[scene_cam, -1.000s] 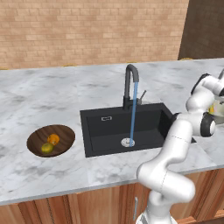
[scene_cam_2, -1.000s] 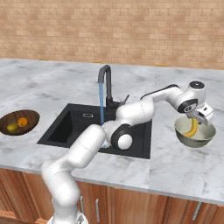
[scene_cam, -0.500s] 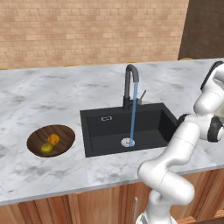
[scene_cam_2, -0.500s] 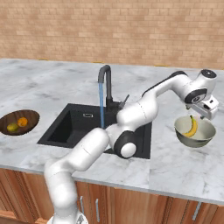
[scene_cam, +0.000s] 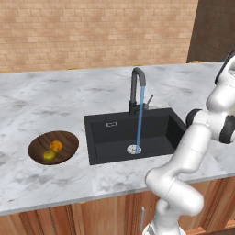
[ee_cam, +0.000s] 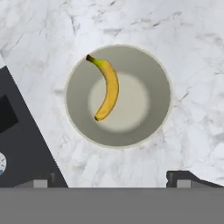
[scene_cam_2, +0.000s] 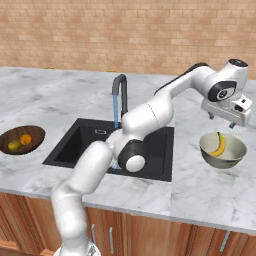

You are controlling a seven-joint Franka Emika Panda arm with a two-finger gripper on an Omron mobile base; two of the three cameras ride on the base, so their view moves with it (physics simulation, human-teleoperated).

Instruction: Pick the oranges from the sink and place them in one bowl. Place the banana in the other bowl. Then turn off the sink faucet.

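Fingertips (ee_cam: 188,177) show as two small dark stubs low in your hand view, spread wide apart with nothing between them; your gripper (scene_cam_2: 221,120) hangs clear above the pale grey-beige bowl (scene_cam_2: 223,151) and holds nothing. Looking straight down, you see the banana (ee_cam: 106,87) lying inside that bowl (ee_cam: 157,94), leaning along one inner wall with its dark tip close to the rim, and the rest of the bowl floor is bare. You have an open gap between the fingers and the bowl rim in the right base view.

Around the bowl you have bare marble counter (scene_cam_2: 210,192) on every side, and the nearest hard edge is the right rim of the black sink (scene_cam_2: 80,147), which lies to the bowl's left with a strip of marble between them. Your faucet (scene_cam: 137,89) stands at the far edge of the sink (scene_cam: 110,137), and a blue stream of water falls from its spout to the round drain. Its thin lever sticks out on the right side of the tap.

Far to the left, well apart from the sink, you see the dark wooden bowl (scene_cam: 53,147) holding both oranges (scene_cam: 53,150), the orange one and the yellow-green one touching or nearly so. Behind the counter runs a brick wall (scene_cam: 92,32).
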